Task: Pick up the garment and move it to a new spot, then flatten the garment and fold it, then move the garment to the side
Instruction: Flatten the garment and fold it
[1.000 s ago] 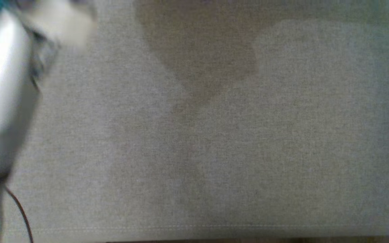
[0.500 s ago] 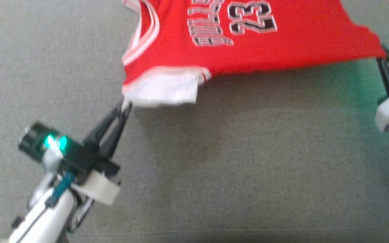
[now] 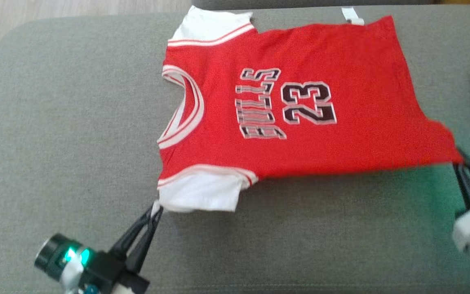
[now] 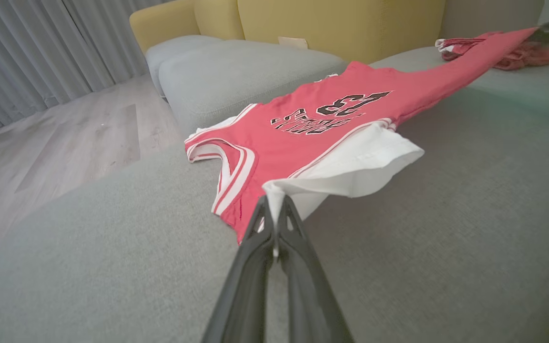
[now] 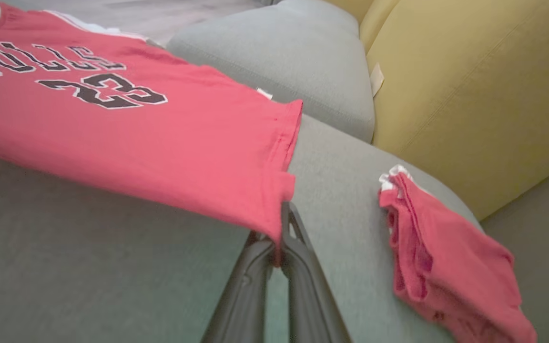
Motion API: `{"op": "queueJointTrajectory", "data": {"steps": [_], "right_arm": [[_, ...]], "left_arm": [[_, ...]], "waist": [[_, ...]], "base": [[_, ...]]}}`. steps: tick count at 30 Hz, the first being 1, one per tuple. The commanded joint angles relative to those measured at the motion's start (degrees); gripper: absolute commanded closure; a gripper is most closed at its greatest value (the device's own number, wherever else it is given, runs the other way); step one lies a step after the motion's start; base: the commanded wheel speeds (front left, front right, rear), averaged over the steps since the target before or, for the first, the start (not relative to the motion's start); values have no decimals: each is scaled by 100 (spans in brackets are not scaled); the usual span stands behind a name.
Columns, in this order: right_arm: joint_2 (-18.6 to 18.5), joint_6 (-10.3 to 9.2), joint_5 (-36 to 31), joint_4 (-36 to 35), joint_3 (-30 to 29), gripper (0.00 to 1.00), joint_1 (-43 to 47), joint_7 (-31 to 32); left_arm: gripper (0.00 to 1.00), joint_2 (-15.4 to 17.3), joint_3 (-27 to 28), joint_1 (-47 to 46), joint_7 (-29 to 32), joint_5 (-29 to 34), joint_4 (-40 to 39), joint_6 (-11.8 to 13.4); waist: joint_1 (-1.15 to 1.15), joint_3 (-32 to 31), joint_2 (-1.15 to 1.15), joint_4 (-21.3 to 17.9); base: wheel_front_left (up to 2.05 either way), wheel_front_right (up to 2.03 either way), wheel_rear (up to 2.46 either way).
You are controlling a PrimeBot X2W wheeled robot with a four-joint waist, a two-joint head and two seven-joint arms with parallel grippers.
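A red jersey with "BULLS" and "23" in black lies face up on a grey sofa seat, neck towards the robot's left and hem towards its right. The left jaws are clenched on the tip of the near white sleeve, the two dark fingers pressed together with white cloth pinched between them. The right jaws are clenched on the near corner of the hem, and red cloth runs down between those fingers too. Between the two grips the near edge of the jersey is stretched and held just off the seat, with a shadow under it. The far edge, with the other white sleeve, rests on the seat. A second red garment lies bunched on the seat to the robot's right, apart from the jersey. A yellow backrest rises behind it. Pale wood floor and grey curtains show beyond the seat in the left wrist view.
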Motion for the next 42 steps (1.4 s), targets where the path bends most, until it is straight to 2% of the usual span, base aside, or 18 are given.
{"op": "queueJointTrajectory", "data": {"steps": [1,7,12,19,28,42], "right_arm": [[-126,-5,-90,-454,-134,100,325,139],[-35,-5,-187,-1699,-587,100,1366,807],[30,-5,-161,-2197,-734,100,1497,1214],[-118,-5,-15,-2280,-580,100,1091,1807],[-618,-5,229,-1977,-315,100,270,2145],[-841,-5,441,-1598,-24,100,-547,2372]], "left_arm": [[100,177,232,-80,-28,61,-245,50],[100,150,152,44,-28,22,-361,-67],[100,46,163,-420,-28,86,-274,-209],[100,-95,139,-1451,-28,270,-7,-507],[100,-232,51,-2744,-28,491,505,-807],[100,-297,-117,-3728,-28,723,984,-912]], "waist": [[0,-10,-1,5],[0,25,-1,4],[0,162,-1,-3],[0,503,-1,1],[0,924,-1,54],[0,1190,-1,0]], "base": [[0,0,0],[0,0,0],[0,0,0],[0,0,0],[0,0,0],[0,0,0]]}}
